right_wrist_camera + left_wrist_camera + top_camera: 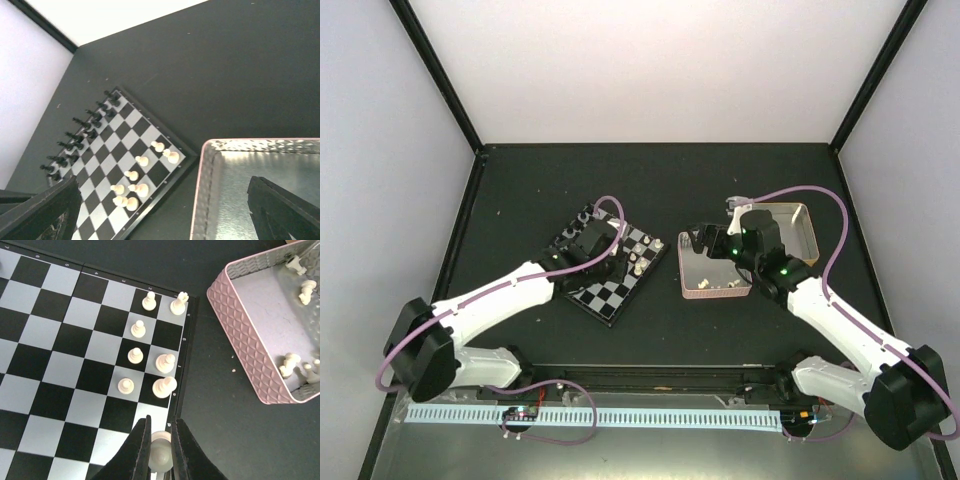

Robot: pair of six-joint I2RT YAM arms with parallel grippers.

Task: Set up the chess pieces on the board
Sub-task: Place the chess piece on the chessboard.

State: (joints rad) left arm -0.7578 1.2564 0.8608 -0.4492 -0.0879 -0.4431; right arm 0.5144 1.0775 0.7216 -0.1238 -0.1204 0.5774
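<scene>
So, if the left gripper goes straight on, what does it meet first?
Likely the board: the left gripper, holding a white piece, points at an empty grey edge square. Depth is unclear.

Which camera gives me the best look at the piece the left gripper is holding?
Left wrist: the cream piece sits clamped between the fingers of the left gripper, at the board edge. Top external hides it under the arm; right wrist doesn't show it.
</scene>
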